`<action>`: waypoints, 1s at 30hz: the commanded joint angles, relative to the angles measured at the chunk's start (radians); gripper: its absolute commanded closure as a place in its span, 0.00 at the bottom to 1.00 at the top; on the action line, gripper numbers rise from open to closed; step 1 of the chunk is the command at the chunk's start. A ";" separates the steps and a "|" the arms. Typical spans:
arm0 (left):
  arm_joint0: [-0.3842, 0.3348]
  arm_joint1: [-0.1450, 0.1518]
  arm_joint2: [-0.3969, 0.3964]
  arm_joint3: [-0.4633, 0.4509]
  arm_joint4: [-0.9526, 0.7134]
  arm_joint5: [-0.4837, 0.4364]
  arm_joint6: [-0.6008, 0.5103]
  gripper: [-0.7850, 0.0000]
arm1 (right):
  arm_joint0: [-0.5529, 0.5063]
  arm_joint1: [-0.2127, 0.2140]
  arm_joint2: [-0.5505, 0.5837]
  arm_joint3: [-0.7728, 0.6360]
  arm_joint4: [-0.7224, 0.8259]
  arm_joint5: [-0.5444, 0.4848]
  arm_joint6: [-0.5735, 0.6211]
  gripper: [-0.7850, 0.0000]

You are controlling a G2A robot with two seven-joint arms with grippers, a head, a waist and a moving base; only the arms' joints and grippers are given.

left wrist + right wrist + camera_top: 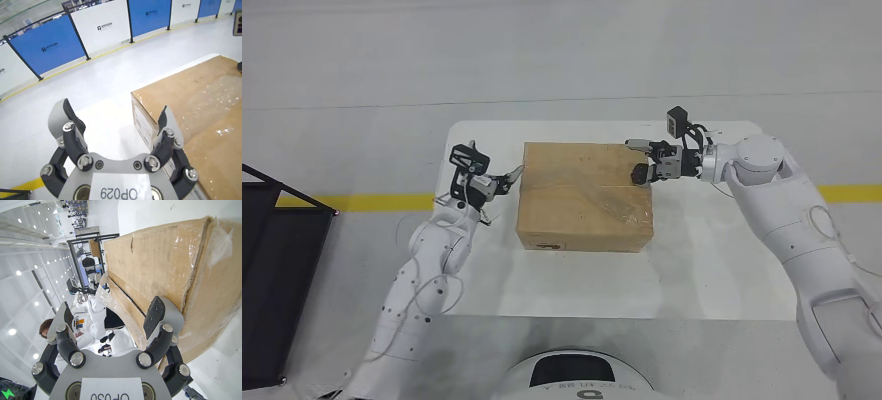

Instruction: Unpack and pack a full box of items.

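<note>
A closed brown cardboard box (585,195) stands in the middle of the white table (692,270), its flaps taped with crinkled clear tape. My left gripper (504,178) is open at the box's left upper corner (136,96), one finger (164,121) over the box's top edge, the other out over the table. My right gripper (644,170) is open at the box's right top edge, turned on its side. One of its fingertips (155,313) lies against the box top (151,262) near the flap seam; the other is off the box. Loose tape (111,302) peels along the seam.
A black frame (272,270) stands on the floor left of the table. A yellow floor line (352,201) runs beneath the table. Bare table surface lies in front of and to the right of the box.
</note>
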 commanded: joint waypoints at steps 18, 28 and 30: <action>-0.056 -0.009 0.084 0.038 0.099 0.016 -0.033 0.00 | 0.000 0.000 0.000 0.000 0.000 0.000 0.000 0.00; -0.070 -0.015 0.115 0.062 0.108 0.017 -0.028 0.00 | -0.011 0.004 0.023 -0.038 -0.004 -0.017 -0.053 0.00; -0.073 -0.016 0.121 0.065 0.112 0.015 -0.028 0.00 | -0.032 0.017 0.070 -0.068 0.004 -0.045 -0.078 0.00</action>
